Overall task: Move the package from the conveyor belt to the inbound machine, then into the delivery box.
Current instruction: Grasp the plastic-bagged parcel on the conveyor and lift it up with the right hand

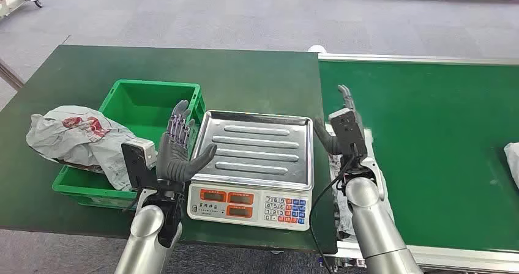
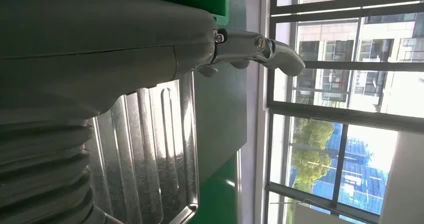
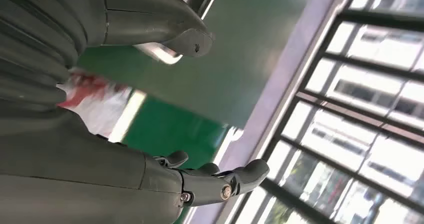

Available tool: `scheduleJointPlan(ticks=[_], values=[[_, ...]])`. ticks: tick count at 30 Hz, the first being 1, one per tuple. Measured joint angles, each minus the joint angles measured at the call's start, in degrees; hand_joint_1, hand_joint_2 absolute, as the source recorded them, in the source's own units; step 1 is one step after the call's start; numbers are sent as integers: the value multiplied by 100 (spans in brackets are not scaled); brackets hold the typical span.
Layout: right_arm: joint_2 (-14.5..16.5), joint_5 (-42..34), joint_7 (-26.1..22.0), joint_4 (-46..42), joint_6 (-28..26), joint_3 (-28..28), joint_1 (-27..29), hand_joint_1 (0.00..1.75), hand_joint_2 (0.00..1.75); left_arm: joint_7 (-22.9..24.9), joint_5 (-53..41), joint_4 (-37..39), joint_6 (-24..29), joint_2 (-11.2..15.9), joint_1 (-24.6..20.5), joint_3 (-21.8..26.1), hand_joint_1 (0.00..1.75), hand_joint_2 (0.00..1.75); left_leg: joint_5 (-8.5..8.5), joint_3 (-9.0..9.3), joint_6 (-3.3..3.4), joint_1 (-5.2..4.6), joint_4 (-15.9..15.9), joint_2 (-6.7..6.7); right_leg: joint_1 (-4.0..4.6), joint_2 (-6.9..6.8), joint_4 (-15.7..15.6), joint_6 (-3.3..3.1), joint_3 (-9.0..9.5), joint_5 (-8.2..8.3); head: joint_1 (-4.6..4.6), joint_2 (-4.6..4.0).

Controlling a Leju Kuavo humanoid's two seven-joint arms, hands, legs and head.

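Observation:
A white plastic package with red print (image 1: 73, 136) lies crumpled over the left rim of the green delivery box (image 1: 153, 106). The weighing machine (image 1: 251, 200) stands mid-table with its steel pan (image 1: 257, 148) bare; the same pan (image 2: 150, 149) appears in the left wrist view. My left hand (image 1: 179, 148) is raised and open at the pan's left edge, holding nothing. My right hand (image 1: 339, 124) is open with fingers up at the pan's right side, over the conveyor's near edge. Something white and crumpled (image 1: 338, 185) lies under my right forearm; a white-and-red blur (image 3: 97, 101) sits close by the right palm.
The green conveyor belt (image 1: 428, 145) runs along the right. Another white package (image 1: 513, 161) lies at its far right edge. The dark green table (image 1: 245, 78) stretches behind the box and machine. Grey floor lies beyond, with windows in both wrist views.

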Motion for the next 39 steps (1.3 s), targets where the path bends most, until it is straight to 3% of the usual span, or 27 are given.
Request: scheduleJointPlan(ticks=[12,23,39], values=[[-423,1114,340,861,-605,-748,138,0,175,3,40,-178,-12,-4,193,66,0,175,-3,-1,-1,0,-1,1,1,-1,0,0,-1,-1,-1,0],[-512,1657,940,2119,-460,-929,-147,0,175,45,79,-236,-83,-5,185,110,0,175,-1,0,-1,0,-1,4,1,1,0,0,-1,0,-1,0],[-472,1912,1199,3750,248,-1060,-369,0,175,132,216,-144,-267,-13,-7,104,0,175,-2,4,-1,1,-1,6,3,3,0,0,2,-1,-1,0]])
